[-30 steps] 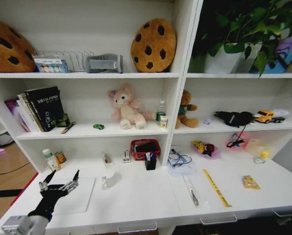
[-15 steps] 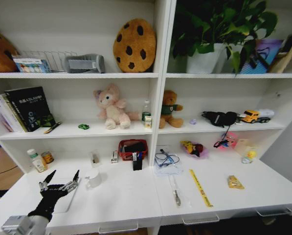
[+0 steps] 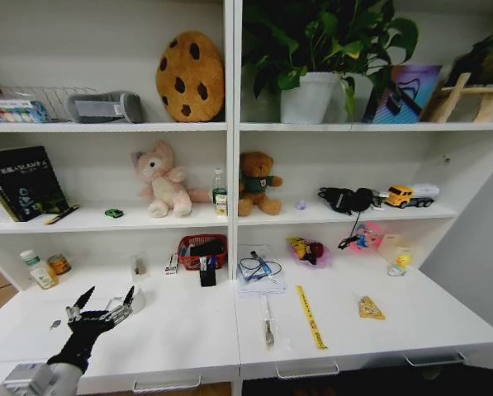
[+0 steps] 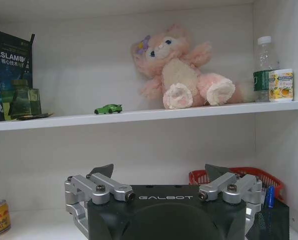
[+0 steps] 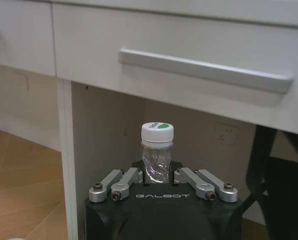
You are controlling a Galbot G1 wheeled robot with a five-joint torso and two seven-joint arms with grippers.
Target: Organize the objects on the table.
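Meanwhile, the robot carries a jar below the table (image 3: pixel 188 326).
Right gripper (image 5: pixel 162 186) clamps the clear jar (image 5: pixel 157 156); left gripper (image 3: pixel 99 307) hovers open; placement likely follows.

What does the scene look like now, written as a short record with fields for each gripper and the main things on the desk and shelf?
Left gripper: open, empty, over the left part of the white desk.
Right gripper: shut on a small clear bottle with a white cap, lower than the desk top, facing a drawer handle.
On desk: red basket, yellow ruler.
On shelf: green toy car, apart from the pink plush toy.
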